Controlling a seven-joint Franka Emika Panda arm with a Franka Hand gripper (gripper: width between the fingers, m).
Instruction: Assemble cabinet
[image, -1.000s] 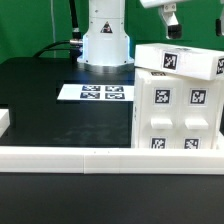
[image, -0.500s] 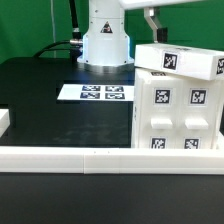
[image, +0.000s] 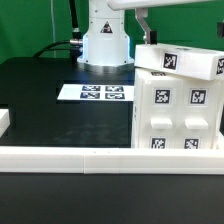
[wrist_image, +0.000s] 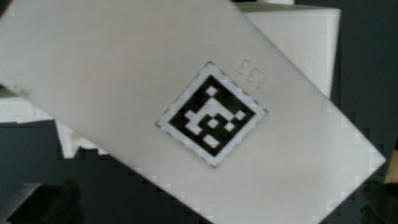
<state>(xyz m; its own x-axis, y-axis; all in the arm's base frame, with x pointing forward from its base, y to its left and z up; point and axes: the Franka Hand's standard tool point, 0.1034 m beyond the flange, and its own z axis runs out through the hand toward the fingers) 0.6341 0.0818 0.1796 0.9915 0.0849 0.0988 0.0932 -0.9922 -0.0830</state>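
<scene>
The cabinet (image: 176, 100) is a white boxy body that stands on the black counter (image: 50, 100) at the exterior view's right, with square black-and-white tags on its front and a tagged top panel (image: 180, 60) lying a little tilted on it. In the wrist view this panel (wrist_image: 178, 110) fills the picture with one tag. Compared with a second ago, the arm has moved slightly toward the exterior view's left; now only one part (image: 144, 22) shows at the top edge above the cabinet. The claw is apart. The marker board (image: 93, 93) lies beside the robot base (image: 104, 40).
</scene>
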